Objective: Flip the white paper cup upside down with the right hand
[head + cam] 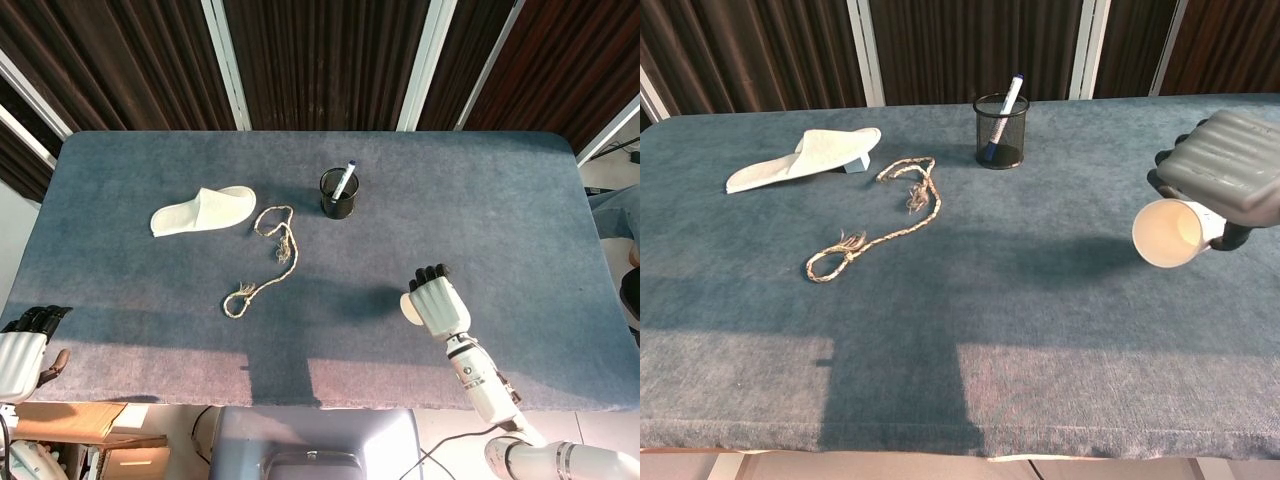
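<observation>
Blue cloth covers the table (940, 330). Right hand (1228, 170) is up in the air, wrapped around the cup (1173, 232). Cup lies sideways under the palm, mouth facing away from the arm.

Open cloth is seen on the table (1060, 340) beneath and around the right hand (1225, 165), which holds the paper cup (1170, 232) aloft, tipped sideways. The nearest obstacle, a mesh pen holder (1000, 131), is set well apart toward the far side. A rope (890, 215) and slipper (805, 157) lie further left.
</observation>
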Robot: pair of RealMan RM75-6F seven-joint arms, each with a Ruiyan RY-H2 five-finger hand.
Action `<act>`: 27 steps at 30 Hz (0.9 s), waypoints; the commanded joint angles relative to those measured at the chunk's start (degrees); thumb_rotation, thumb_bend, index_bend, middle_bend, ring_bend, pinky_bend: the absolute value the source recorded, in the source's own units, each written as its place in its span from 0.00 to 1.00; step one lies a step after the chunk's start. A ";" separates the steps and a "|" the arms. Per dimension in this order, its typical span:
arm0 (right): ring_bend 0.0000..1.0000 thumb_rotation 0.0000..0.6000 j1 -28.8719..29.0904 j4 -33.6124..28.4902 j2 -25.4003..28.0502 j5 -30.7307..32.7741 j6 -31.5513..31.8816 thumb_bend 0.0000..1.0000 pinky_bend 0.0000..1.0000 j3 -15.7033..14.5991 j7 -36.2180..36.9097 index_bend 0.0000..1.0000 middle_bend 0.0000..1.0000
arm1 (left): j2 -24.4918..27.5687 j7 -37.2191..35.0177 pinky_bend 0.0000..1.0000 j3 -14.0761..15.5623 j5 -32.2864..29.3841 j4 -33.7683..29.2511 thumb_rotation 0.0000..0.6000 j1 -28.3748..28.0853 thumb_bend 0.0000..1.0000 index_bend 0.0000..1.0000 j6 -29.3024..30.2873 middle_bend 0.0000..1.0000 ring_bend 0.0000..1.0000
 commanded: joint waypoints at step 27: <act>0.17 1.00 3.59 -0.85 9.06 11.92 -14.23 0.16 0.35 -0.71 28.46 0.23 0.18 | 0.05 0.41 0.43 0.29 0.03 -0.21 1.00 -0.02 0.33 0.25 -0.39 0.24 0.21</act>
